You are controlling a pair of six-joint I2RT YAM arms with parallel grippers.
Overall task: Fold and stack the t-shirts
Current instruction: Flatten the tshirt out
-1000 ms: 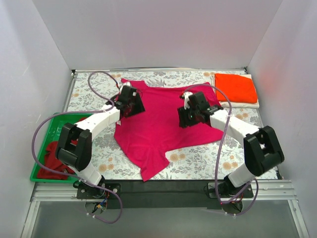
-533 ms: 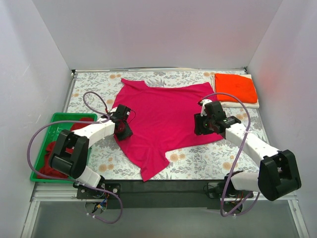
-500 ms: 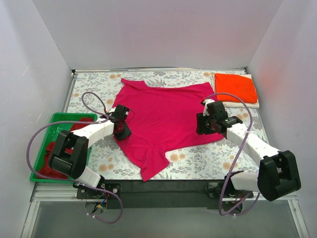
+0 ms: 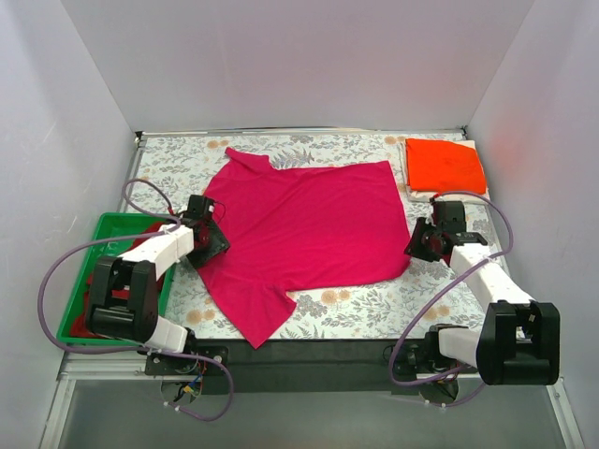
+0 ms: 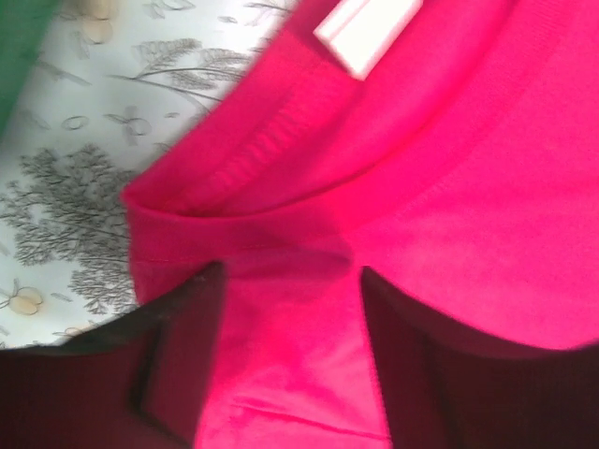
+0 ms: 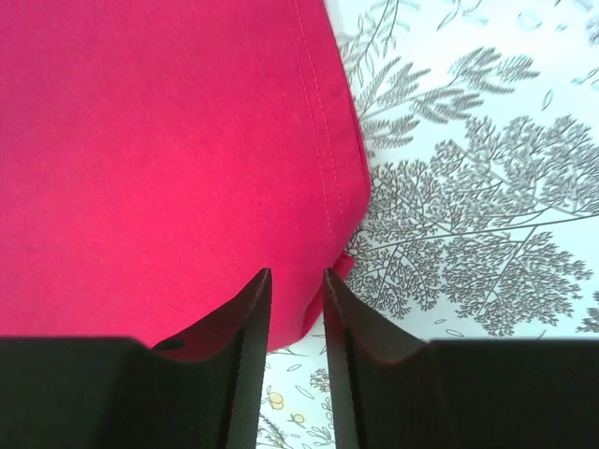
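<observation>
overhead and wrist close-ups sharing pink t-shirt [image 4: 309,224]

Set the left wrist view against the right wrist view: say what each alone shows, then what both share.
Only the left wrist view shows a white label sewn inside the magenta-pink t-shirt, and a corner of the green tray. Only the right wrist view shows the shirt's stitched hem ending at a corner. Both show that shirt lying on the floral tablecloth, with dark fingers at the bottom edge.
</observation>
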